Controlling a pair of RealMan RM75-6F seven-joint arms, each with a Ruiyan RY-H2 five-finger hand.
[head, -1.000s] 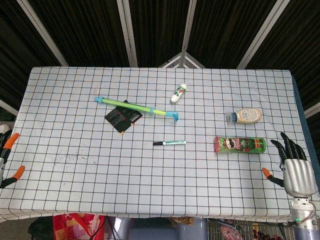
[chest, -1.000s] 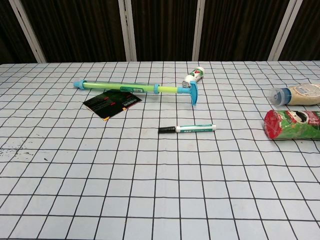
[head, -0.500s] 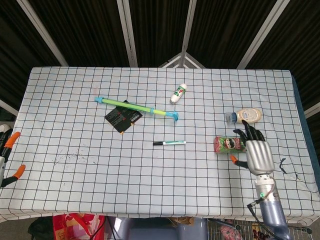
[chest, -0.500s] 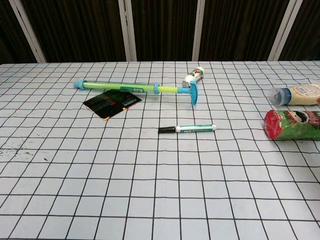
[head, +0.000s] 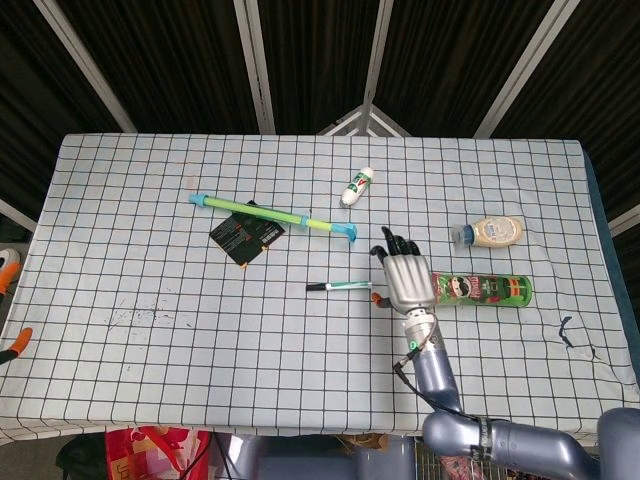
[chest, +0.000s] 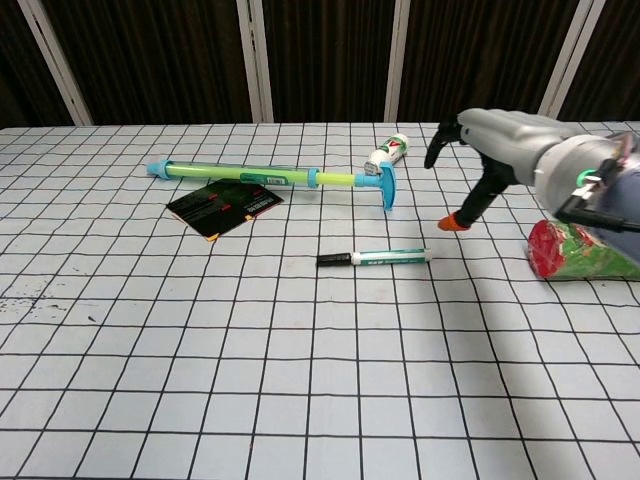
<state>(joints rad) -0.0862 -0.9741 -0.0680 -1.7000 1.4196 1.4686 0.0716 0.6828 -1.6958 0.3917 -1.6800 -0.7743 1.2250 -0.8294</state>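
My right hand (head: 405, 279) hovers over the table's middle right with its fingers spread, holding nothing. Its orange thumb tip is just right of a white and green marker (head: 340, 286) with a black cap. In the chest view the right hand (chest: 505, 145) hangs above and to the right of the marker (chest: 375, 258). A red and green chips can (head: 485, 290) lies on its side directly right of the hand. Only the orange fingertips of my left hand (head: 12, 345) show at the far left edge, apart and away from every object.
A long green and blue stick (head: 270, 213) lies over a black card (head: 246, 235) at centre left. A small white tube (head: 356, 186) lies behind it. A mayonnaise bottle (head: 490, 231) lies behind the can. The chest view shows the can's end (chest: 570, 252).
My right hand has swept left from the table's right front edge, past the chips can, to just beside the marker. The left hand has slid partly out of view. Objects stayed put.
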